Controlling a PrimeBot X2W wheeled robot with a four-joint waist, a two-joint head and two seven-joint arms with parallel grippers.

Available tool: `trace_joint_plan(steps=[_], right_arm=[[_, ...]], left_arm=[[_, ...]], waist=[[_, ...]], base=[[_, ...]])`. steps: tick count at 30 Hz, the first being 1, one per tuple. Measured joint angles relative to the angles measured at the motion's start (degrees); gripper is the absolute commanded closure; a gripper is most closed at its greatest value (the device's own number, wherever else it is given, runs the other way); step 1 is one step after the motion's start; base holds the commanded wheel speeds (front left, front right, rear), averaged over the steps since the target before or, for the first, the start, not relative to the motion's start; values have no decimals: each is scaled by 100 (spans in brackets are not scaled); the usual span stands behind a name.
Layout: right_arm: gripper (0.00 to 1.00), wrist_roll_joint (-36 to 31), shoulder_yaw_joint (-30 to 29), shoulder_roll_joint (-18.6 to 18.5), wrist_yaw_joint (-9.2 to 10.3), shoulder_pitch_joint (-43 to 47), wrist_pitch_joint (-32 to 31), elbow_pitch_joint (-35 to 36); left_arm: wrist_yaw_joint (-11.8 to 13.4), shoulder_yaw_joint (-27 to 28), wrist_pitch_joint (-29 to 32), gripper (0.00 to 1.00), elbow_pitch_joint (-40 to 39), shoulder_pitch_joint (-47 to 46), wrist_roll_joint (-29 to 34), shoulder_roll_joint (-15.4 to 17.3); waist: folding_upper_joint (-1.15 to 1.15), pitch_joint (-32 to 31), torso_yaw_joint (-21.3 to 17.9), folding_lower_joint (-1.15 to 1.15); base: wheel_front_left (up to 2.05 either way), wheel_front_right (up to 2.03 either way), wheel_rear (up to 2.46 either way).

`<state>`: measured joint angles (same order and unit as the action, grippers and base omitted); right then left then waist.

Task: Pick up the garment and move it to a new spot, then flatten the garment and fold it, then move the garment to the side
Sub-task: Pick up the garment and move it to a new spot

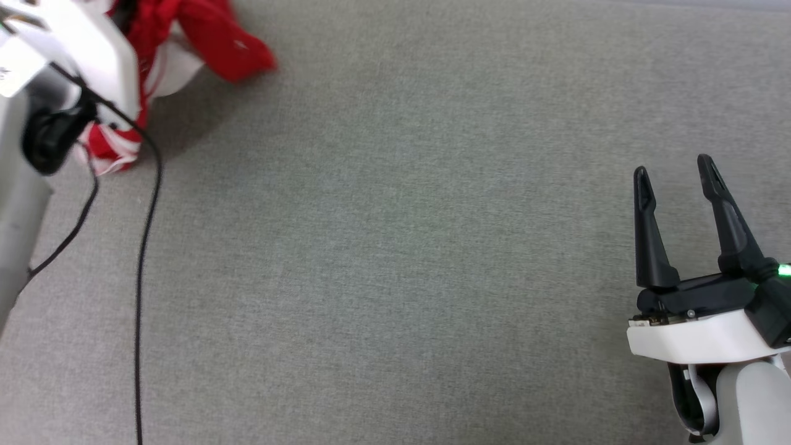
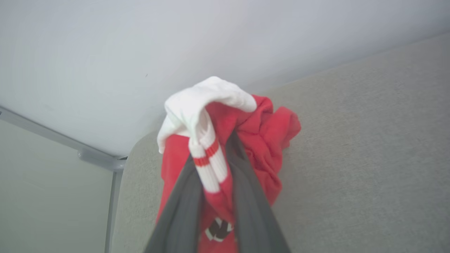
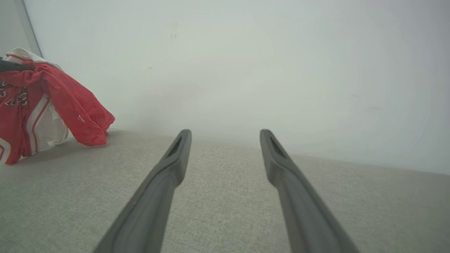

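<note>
The garment (image 1: 216, 37), a red T-shirt with white sleeves, is bunched at the far left of the grey surface, partly hidden behind my left arm. In the left wrist view my left gripper (image 2: 214, 154) is shut on the garment (image 2: 260, 140); a white sleeve with red stripes and a dark chest graphic sit between the fingers (image 2: 182, 211). The bundle looks raised, its lower folds near the surface. My right gripper (image 1: 676, 173) stands open at the right, far from the cloth, with nothing between its fingers (image 3: 165, 182). The garment (image 3: 52, 105) also hangs at the left of the right wrist view.
A grey fabric-covered surface (image 1: 395, 247) spreads across the head view. Two black cables (image 1: 143, 259) hang from my left arm down the left side. A pale wall (image 3: 246, 70) rises behind the surface's far edge. A metal frame (image 2: 91, 156) runs past the surface's corner.
</note>
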<state>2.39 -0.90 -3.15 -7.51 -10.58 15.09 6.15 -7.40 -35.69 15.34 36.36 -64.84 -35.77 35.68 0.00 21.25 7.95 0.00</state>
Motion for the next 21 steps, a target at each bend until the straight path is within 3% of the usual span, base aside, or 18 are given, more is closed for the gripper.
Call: trace_joint_plan(steps=[11, 21], right_arm=[[0, 316, -54, 13, 0, 119, 0, -54], [0, 527, -212, 16, 0, 183, 0, -76]], left_arm=[[0, -864, -355, 100, -827, -188, 350, -869], [0, -1770, -716, 100, -1117, -101, 482, -1996]], waist=[[0, -269, -561, 0], [0, -354, -1182, 0]], base=[[0, 0, 0], [0, 0, 0]])
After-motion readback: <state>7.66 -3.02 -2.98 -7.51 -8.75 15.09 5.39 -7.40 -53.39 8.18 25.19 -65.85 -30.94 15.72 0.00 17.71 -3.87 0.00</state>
